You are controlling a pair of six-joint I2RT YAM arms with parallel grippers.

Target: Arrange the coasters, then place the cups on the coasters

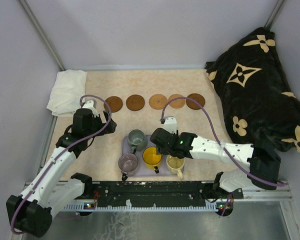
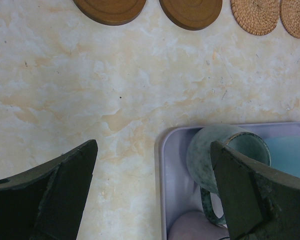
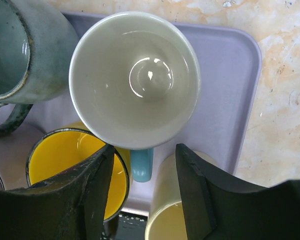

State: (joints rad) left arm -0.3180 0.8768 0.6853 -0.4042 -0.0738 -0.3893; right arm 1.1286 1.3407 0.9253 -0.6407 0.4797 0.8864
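The lavender tray [image 3: 230, 75] holds five cups [image 1: 152, 156]: grey-green, mauve, yellow, cream, and light blue with a white inside and a blue handle [image 3: 141, 169]. The right pincer [image 3: 145, 150], spread, straddles that handle; the left pincer [image 2: 154, 145] gapes wide at the tray's 10 o'clock. Five brown coasters [image 1: 158, 101] line the table [image 2: 90, 90] at 12 o'clock.

We count five coasters [image 1: 158, 101], five cups [image 3: 135, 80], one lavender tray [image 3: 227, 65], one white cloth [image 1: 66, 90], one black flower-print cushion [image 1: 260, 95].

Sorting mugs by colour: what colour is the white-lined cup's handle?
Light blue handle, best in the right wrist view.
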